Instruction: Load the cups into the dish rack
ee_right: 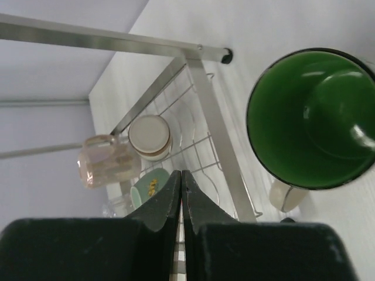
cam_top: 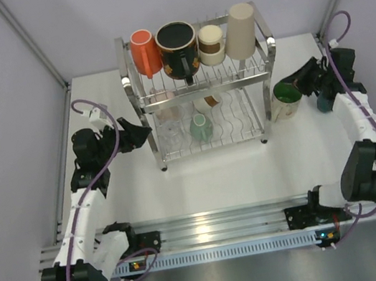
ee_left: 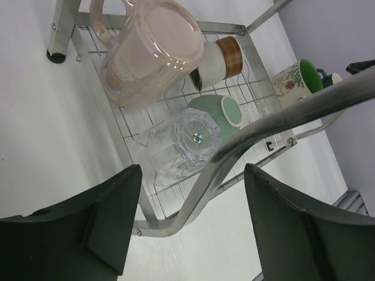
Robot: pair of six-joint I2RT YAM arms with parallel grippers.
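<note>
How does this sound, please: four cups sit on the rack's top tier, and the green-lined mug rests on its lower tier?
Not quite: the green-lined mug is on the table right of the dish rack, not on its lower tier; the top external view shows this. The rest holds.

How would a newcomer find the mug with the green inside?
Start at the chrome dish rack and go just past its right-hand posts, onto the tabletop. The mug is there beside the right claw. It is cream outside with a flower print and glossy green inside, unlike anything in the rack.
</note>
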